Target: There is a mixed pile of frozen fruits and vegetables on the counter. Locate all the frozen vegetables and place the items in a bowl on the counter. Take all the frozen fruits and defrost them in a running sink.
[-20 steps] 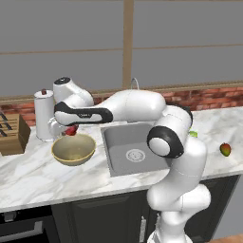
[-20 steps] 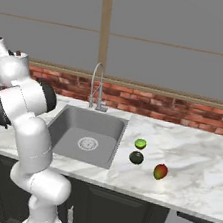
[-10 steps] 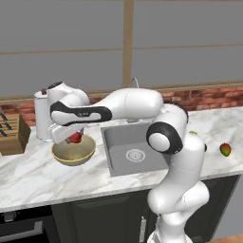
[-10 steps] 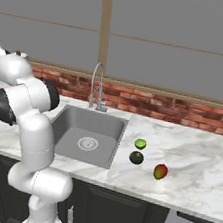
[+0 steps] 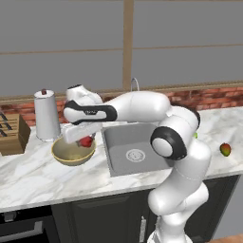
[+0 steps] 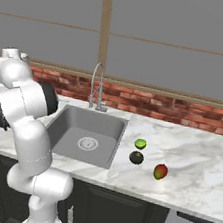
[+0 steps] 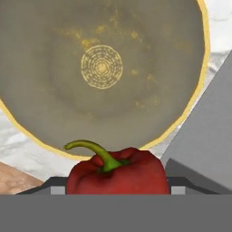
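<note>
2 fingers of the claw (image 5: pixel 85 140) are pinched on a red pepper (image 7: pixel 117 172), green stem curling up toward the bowl (image 7: pixel 102 72) in the hand view. Claw hangs over the bowl's right edge in the left base view, pepper (image 5: pixel 86 141) just above the rim, not yet inside. Bowl (image 5: pixel 72 151) is tan-yellow outside, olive inside, ring pattern at its centre, nothing in it. It sits on the white marble counter (image 5: pixel 33 173) left of the sink (image 5: pixel 133 151), with a paper towel roll (image 5: pixel 47 114) just behind it and a wooden knife block (image 5: pixel 10 134) further left.

Right of the sink (image 6: pixel 84 136) in the right base view are 3 items grouped near each other but apart: lime-green ball (image 6: pixel 140 143) nearest the back, dark green lump (image 6: pixel 136 157) in front of it, red-yellow-green fruit (image 6: pixel 160 171) to the right. Faucet (image 6: pixel 95 85) stands behind the basin; I can't tell whether water runs. Brick strip runs along the wall behind the counter (image 6: pixel 197 161).
</note>
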